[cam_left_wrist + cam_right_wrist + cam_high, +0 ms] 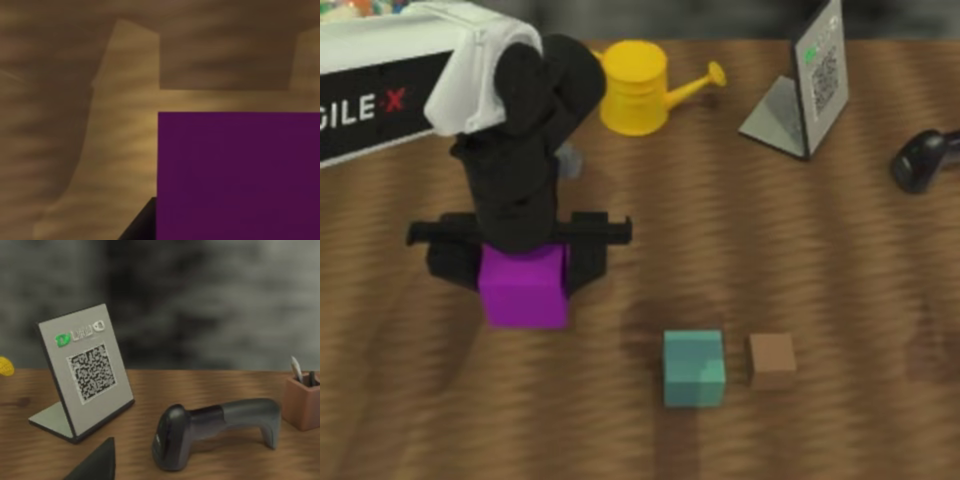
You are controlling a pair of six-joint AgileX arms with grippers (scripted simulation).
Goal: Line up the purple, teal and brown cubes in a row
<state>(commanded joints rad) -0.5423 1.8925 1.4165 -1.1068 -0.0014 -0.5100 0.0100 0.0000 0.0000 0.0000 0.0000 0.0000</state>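
Left gripper (525,262) gripping purple cube (524,288) toward the tabletop's (720,240) left edge; teal cube (694,368) and brown cube (773,360) sitting near the front edge; only the right wrist view showing pen holder (302,401)

The purple cube (525,287) sits between my left fingers (578,262); the teal cube (693,368) and brown cube (773,360) lie side by side to their right.
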